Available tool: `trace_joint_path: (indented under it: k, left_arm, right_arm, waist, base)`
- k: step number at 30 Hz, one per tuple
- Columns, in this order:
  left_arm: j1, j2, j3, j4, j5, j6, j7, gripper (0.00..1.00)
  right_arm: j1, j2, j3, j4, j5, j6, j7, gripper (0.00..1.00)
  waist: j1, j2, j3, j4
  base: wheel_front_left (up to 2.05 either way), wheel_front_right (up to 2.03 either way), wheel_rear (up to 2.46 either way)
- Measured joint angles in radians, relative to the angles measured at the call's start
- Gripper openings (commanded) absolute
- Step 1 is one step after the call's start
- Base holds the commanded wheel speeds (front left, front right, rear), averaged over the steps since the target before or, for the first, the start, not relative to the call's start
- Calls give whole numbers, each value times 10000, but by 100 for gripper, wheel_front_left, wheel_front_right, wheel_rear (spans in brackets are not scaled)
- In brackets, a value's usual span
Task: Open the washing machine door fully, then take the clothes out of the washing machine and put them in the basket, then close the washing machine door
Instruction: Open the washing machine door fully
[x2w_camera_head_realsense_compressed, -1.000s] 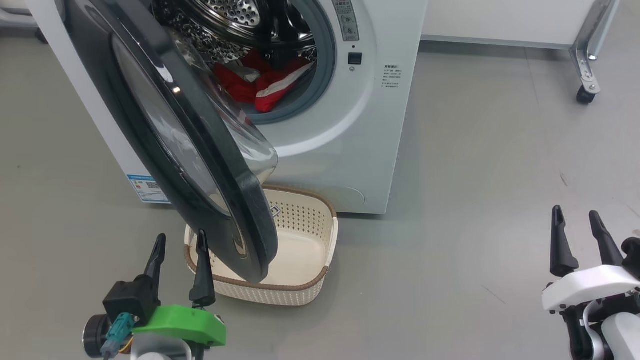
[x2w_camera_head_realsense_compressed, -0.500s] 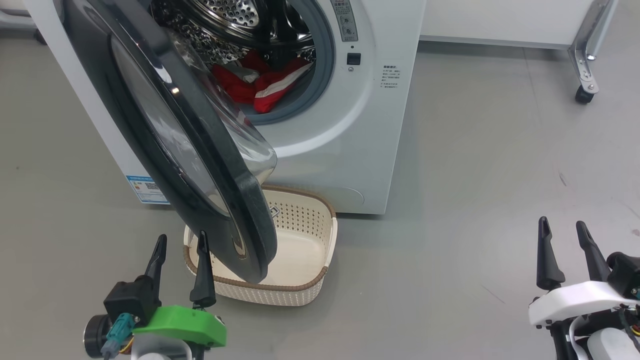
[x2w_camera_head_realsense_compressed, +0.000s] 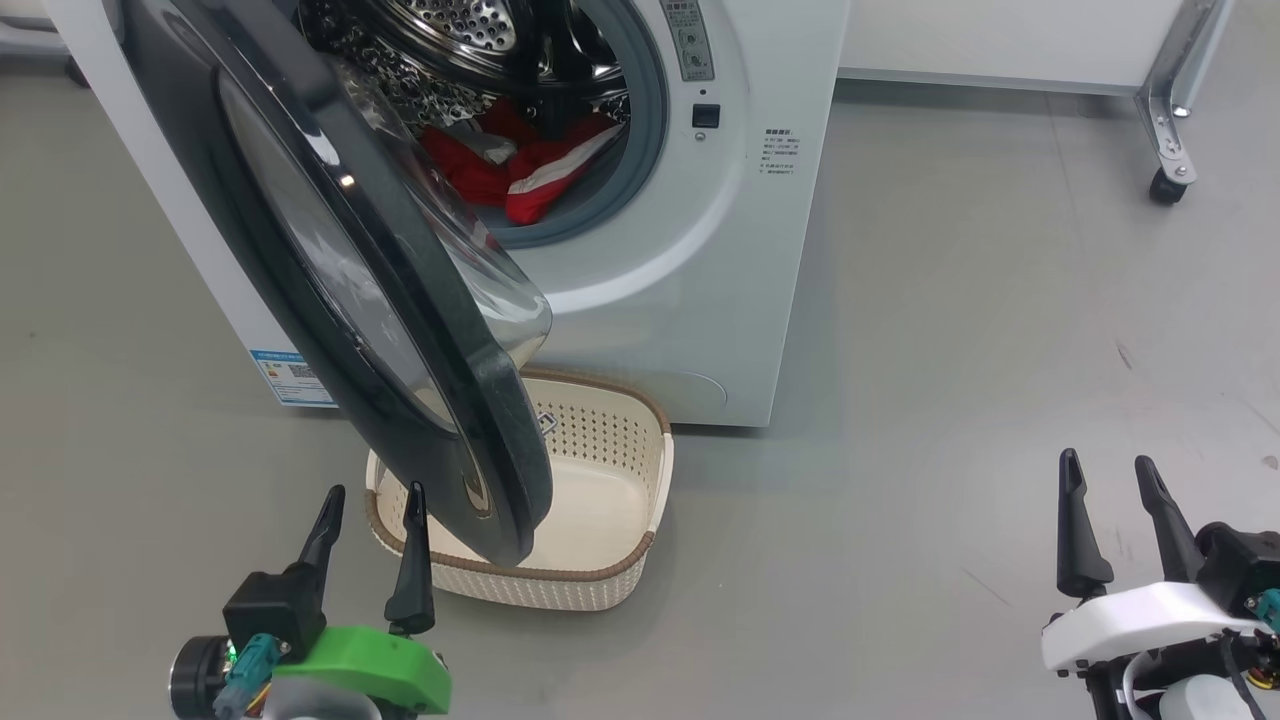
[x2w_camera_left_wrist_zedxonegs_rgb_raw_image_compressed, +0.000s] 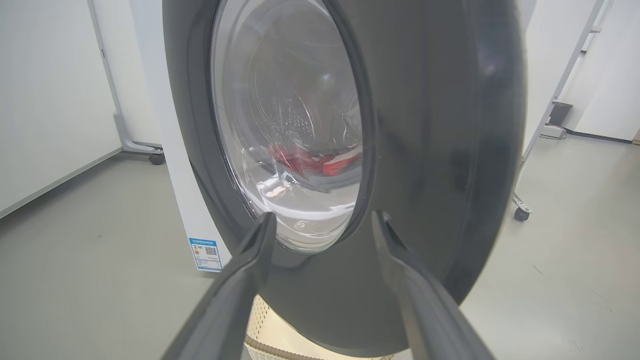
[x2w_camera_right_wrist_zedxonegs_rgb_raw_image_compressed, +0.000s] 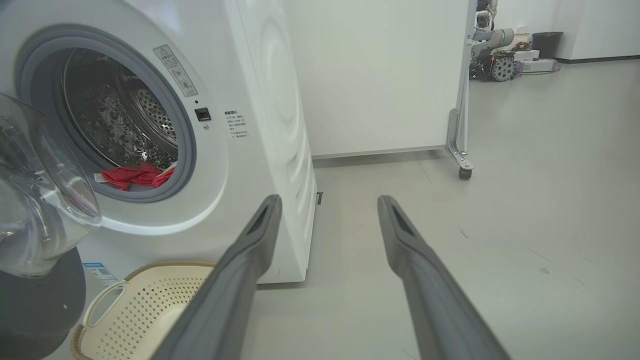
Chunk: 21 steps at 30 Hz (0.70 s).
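Observation:
The white washing machine (x2w_camera_head_realsense_compressed: 720, 250) stands ahead with its black-rimmed door (x2w_camera_head_realsense_compressed: 400, 300) swung partly open toward me, the glass bowl bulging toward the drum. Red and white clothes (x2w_camera_head_realsense_compressed: 520, 165) lie at the front of the steel drum, also in the right wrist view (x2w_camera_right_wrist_zedxonegs_rgb_raw_image_compressed: 132, 176). The cream basket (x2w_camera_head_realsense_compressed: 640, 500) sits on the floor under the door's lower edge, with nothing in it. My left gripper (x2w_camera_head_realsense_compressed: 372, 497) is open just in front of the door's lower rim (x2w_camera_left_wrist_zedxonegs_rgb_raw_image_compressed: 425, 150), apart from it. My right gripper (x2w_camera_head_realsense_compressed: 1107, 466) is open over bare floor at the lower right.
A grey floor (x2w_camera_head_realsense_compressed: 950, 350) spreads to the right of the machine. A white panel on a metal castor leg (x2w_camera_head_realsense_compressed: 1168, 150) stands at the back right. Robot parts and a dark bin (x2w_camera_right_wrist_zedxonegs_rgb_raw_image_compressed: 515, 50) sit far off along the wall.
My left gripper has drawn back slightly toward me. My right gripper has moved down and to the left in the head view. The door and clothes have not moved.

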Motion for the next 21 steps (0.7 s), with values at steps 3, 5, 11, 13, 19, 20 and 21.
trace_joint_path:
  k: [3, 5, 11, 13, 19, 20, 21]
  left_arm:
    - [17, 96, -15, 36, 115, -40, 0, 100]
    - [17, 192, -15, 67, 230, -42, 0, 100]
    - [15, 265, 15, 86, 284, -44, 0, 100]
    - [13, 265, 15, 94, 314, -52, 0, 100]
    - [12, 257, 23, 132, 328, -54, 0, 100]
    - [12, 255, 23, 132, 328, -54, 0, 100]
    - [12, 255, 23, 134, 328, -54, 0, 100]
  right_arm:
    - [85, 48, -13, -23, -6, 0, 0, 100]
    - [94, 79, -23, -52, -12, 0, 0, 100]
    - [121, 142, -23, -128, -98, 0, 0, 100]
    - [140, 148, -25, -146, -125, 0, 0, 100]
    - [266, 161, -13, -157, -171, 0, 0, 100]
    - [269, 163, -12, -159, -171, 0, 0, 100]
    - [269, 165, -10, -161, -173, 0, 0, 100]
  waist:
    - [0, 0, 13, -7]
    - [0, 0, 23, -7]
    - [1, 0, 45, 14]
    - [1, 0, 42, 26]
    - [0, 0, 24, 56]
    - [0, 0, 24, 60]
    - [0, 0, 25, 63]
  base:
    - [0, 0, 0]
    - [0, 0, 0]
    - [0, 0, 0]
    - [0, 0, 0]
    - [0, 0, 0]
    - [0, 0, 0]
    - [0, 0, 0]
